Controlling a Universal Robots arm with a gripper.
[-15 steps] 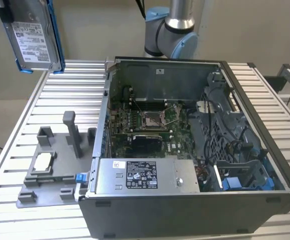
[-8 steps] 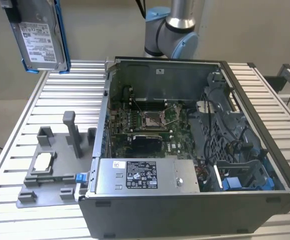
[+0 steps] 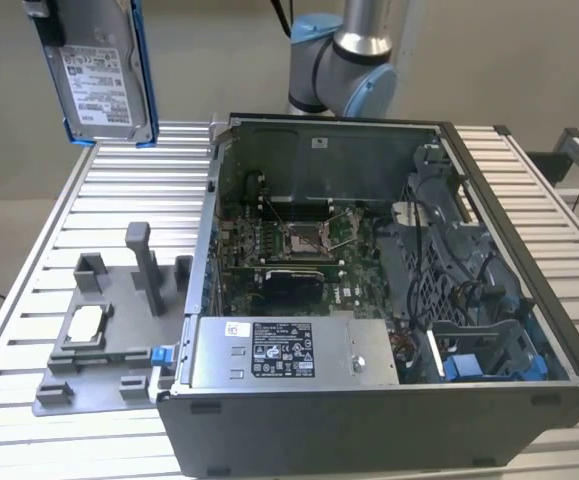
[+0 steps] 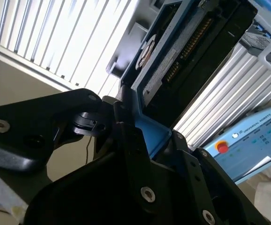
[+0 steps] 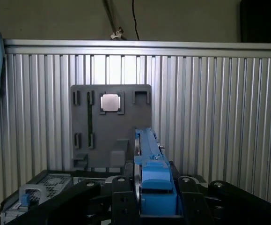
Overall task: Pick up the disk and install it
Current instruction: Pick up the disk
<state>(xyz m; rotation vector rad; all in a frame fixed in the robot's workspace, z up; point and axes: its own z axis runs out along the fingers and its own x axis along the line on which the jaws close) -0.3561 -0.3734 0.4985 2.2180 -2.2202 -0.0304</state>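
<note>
The disk, a silver drive with a white label and a blue carrier frame, hangs upright in the air at the exterior view's upper left, above the table's far corner. My gripper holds its upper end. In the first wrist view the black fingers clamp both sides of the blue frame of the disk, with my gripper shut on it. In the second wrist view the disk extends away from my gripper, showing its dark underside.
An open computer case lies on the slatted table, with blue drive bays and a grey power supply. A grey fixture beside it carries a small silver chip. A pendant lies nearby.
</note>
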